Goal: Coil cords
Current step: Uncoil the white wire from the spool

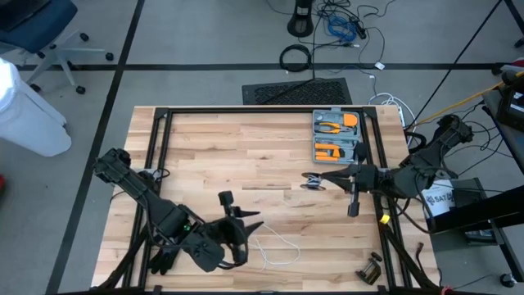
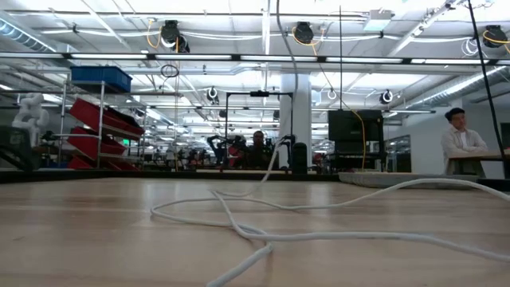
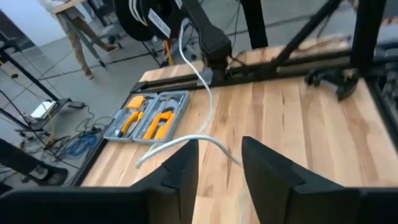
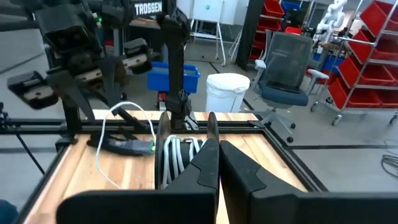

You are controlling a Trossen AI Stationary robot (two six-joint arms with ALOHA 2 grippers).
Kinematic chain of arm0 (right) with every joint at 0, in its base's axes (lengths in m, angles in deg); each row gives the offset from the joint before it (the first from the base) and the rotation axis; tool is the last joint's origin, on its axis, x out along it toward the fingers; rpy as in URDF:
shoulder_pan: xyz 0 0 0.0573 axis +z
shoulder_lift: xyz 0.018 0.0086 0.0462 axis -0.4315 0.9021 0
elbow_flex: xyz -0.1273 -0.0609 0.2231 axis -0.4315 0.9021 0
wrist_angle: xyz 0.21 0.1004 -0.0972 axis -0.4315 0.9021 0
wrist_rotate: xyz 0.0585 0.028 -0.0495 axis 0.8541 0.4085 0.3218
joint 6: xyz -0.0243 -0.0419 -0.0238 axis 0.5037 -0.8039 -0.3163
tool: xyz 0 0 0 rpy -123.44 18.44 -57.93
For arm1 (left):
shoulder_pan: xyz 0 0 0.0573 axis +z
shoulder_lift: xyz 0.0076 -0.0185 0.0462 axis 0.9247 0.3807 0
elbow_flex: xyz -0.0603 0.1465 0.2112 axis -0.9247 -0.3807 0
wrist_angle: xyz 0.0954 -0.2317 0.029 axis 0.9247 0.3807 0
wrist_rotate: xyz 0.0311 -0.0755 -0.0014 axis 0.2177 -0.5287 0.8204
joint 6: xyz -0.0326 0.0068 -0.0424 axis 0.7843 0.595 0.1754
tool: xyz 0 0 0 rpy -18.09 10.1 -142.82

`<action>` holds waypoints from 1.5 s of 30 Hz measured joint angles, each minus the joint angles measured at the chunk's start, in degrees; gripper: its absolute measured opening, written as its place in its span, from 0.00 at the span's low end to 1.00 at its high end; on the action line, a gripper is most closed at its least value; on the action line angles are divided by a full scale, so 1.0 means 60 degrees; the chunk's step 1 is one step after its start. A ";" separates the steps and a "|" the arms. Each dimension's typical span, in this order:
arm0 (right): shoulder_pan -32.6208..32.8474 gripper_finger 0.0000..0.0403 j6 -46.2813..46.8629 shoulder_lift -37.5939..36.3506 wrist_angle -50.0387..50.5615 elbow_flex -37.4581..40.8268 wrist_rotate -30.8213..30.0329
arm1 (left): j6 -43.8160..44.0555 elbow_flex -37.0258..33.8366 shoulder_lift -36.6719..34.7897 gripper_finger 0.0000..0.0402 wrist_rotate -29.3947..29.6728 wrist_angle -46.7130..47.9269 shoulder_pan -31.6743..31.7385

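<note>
the right gripper (image 1: pixel 309 178), at 3 o'clock on the counter (image 1: pixel 246 147), is clamped tight on the wound end of the cords (image 1: pixel 274 244). loose loops trail toward 6 o'clock, beside the left gripper (image 1: pixel 250 220), its jaws parted and empty. regrasp the slack there and feed it round without tugging the bundle.

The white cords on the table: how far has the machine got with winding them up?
Partly done, it seems. The right hand is shut on a small wound bundle near the tool case, so that part looks coiled. The rest of the white cord lies loose on the wood in front of the left hand, whose fingers stand open with nothing between them. That part is yet to be coiled.
</note>
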 joint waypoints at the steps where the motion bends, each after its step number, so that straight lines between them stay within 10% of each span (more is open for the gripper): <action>1: 0.0000 0.00 0.0001 0.0001 -0.0098 0.0000 0.0002 | -0.0001 -0.0011 0.0020 0.33 -0.0008 -0.0174 0.0041; 20: 0.0047 0.00 -0.0048 0.0011 -0.0483 0.0000 0.0009 | -0.0085 -0.0030 0.0712 0.34 -0.2801 -0.0424 0.0571; 45: 0.0047 0.00 -0.0454 0.0015 -0.0848 0.0000 0.0026 | -0.2052 -0.0028 0.3040 0.34 -0.0801 -0.5940 0.1450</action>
